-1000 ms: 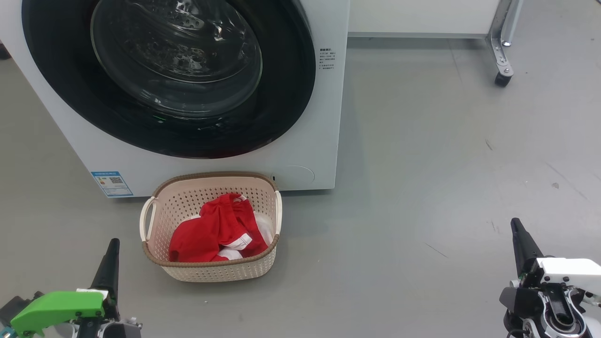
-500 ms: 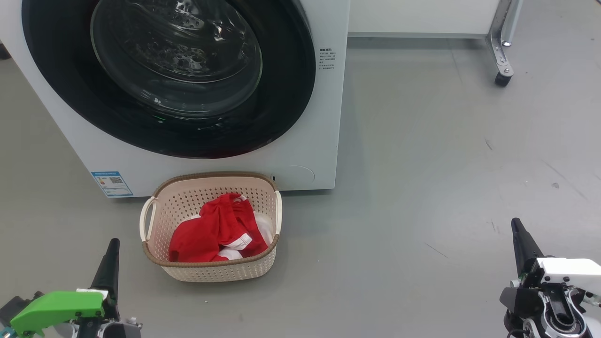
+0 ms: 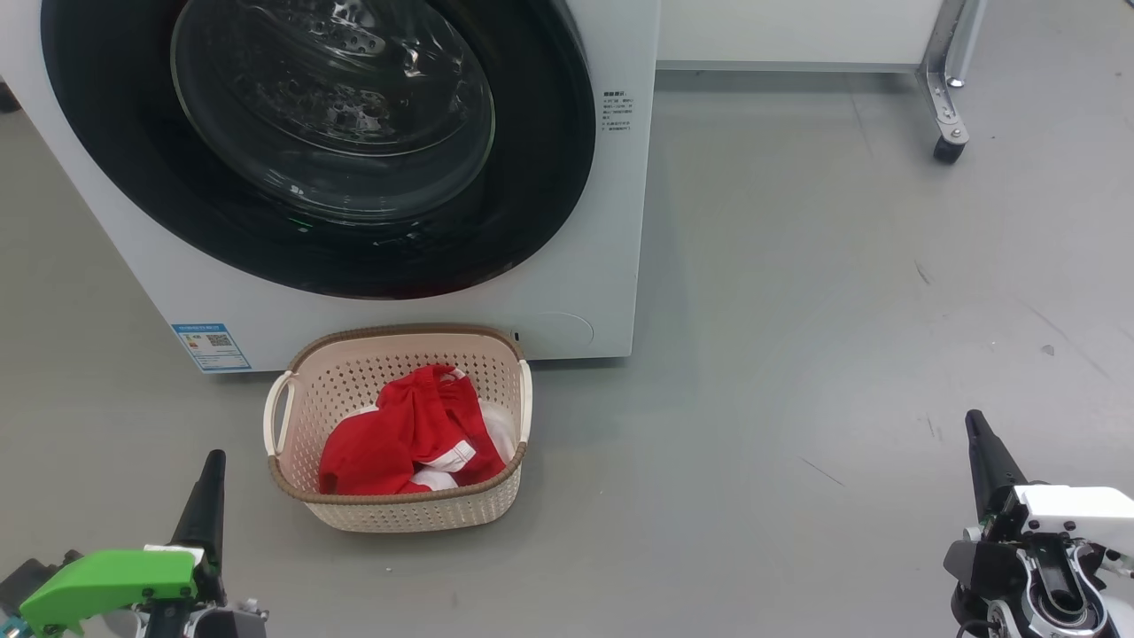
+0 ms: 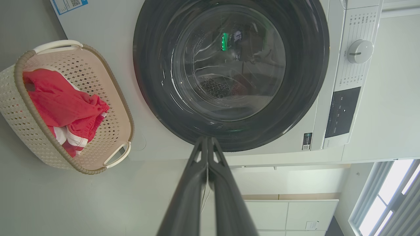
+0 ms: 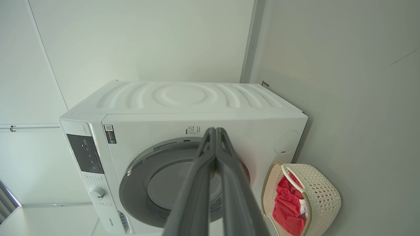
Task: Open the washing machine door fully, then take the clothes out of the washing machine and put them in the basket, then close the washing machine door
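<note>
The white washing machine fills the upper left of the head view, its round black door lying flush against the front. Just before it on the floor stands the cream basket with the red and white clothes inside. My left gripper sits at the lower left, shut and empty, a little left of the basket. My right gripper is shut and empty at the lower right, well away from both. The left wrist view looks at the door, the basket and the clothes.
Bare grey floor stretches right of the machine. A white cabinet on a metal leg with a caster stands at the back right. The machine's dial and dark control panel show in the left wrist view.
</note>
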